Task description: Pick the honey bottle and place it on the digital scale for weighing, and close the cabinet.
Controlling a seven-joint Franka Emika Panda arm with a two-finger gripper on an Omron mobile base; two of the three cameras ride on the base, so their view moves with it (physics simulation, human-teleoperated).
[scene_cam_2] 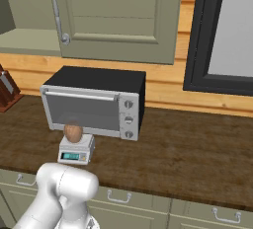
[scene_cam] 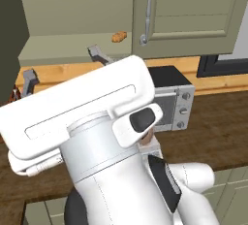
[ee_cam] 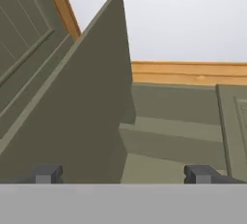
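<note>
A: Where's the honey bottle [scene_cam_2: 73, 133]?
B: On the digital scale [scene_cam_2: 75, 152], upright, lid not discernible. Scale sits on the bench [scene_cam_2: 188, 149] near its front edge, just in front of the toaster oven [scene_cam_2: 96, 102], below the oven door's lower left corner.
A: Readout?
B: Teal display is lit, digits too small to read. No brand or label legible on bottle, scale or oven.
A: Cabinet [scene_cam: 186, 15]?
B: Right door with the vertical silver handle [scene_cam: 146, 13] looks shut. Left side is open: the shelf [scene_cam: 72, 40] shows, with a small orange-brown lump [scene_cam: 119, 36] on it near the shut door's edge. Hand view has the open door [ee_cam: 72, 117] at a slant, close in front of the camera, shelves behind it.
A: Gripper [ee_cam: 125, 174]?
B: Fingers [ee_cam: 47, 174] spread apart, nothing between them. Left tip is at the open door's panel, contact unclear.
A: Oven contents?
B: Glass shows nothing I can make out.
</note>
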